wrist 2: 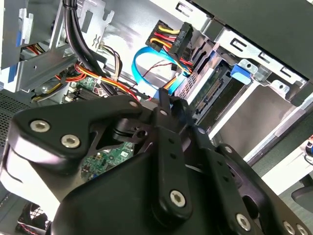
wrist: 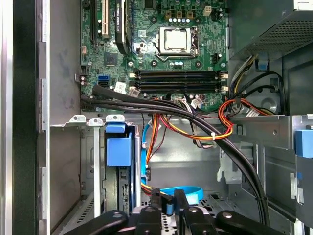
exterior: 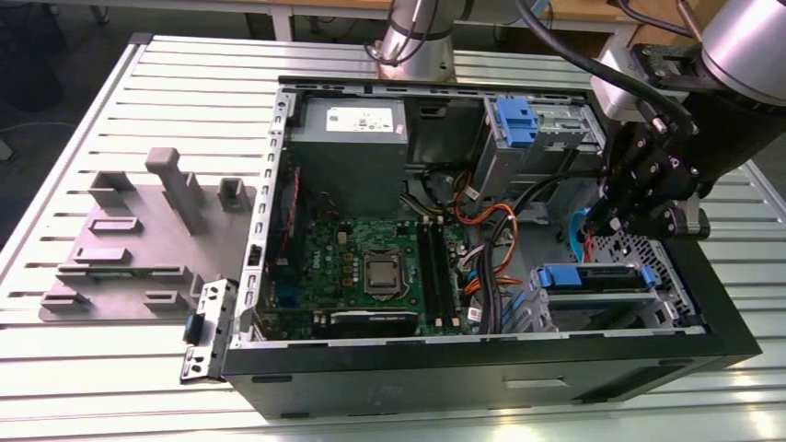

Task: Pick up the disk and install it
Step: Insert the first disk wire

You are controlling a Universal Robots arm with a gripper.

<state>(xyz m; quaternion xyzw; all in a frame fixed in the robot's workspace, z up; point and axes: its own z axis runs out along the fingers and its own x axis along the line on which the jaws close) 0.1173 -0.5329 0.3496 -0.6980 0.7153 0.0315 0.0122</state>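
Shows an open computer case (exterior: pixel 491 368) laid flat on a slatted table (exterior: pixel 98 387) with its side panel off, probably to let the arm reach in from above. Finds the gripper (exterior: pixel 610 224) at centre right of the exterior view, hanging inside the case just above the lower drive cage. In the first wrist view, catches its fingers (wrist: pixel 155 201) drawn close together with nothing held between them and only a blue data cable (wrist: pixel 188 192) looping behind.

Places the disk (exterior: pixel 590 276) at lower right of the exterior view, resting in that cage in its blue carrier, just beside the gripper and apart from it. In the first wrist view, has the disk (wrist: pixel 117 149) slotted on edge with the blue tab outward, seemingly for an easy grip. In the second wrist view, leaves its connector edge (wrist 2: pixel 211 93) bare, facing a loose power plug (wrist 2: pixel 171 34) that looks unplugged. Looks seated or very nearly so.

Counts:
- one gripper
- two blue carriers, the disk's and a second carrier (exterior: pixel 516 118) in the bay at upper right of the exterior view
- one power-supply box (exterior: pixel 350 138)
- one processor socket (wrist: pixel 177 40)
- four memory slots (wrist: pixel 177 81)
- one grey fixture board (exterior: pixel 135 239) at the exterior view's left, apart from the case
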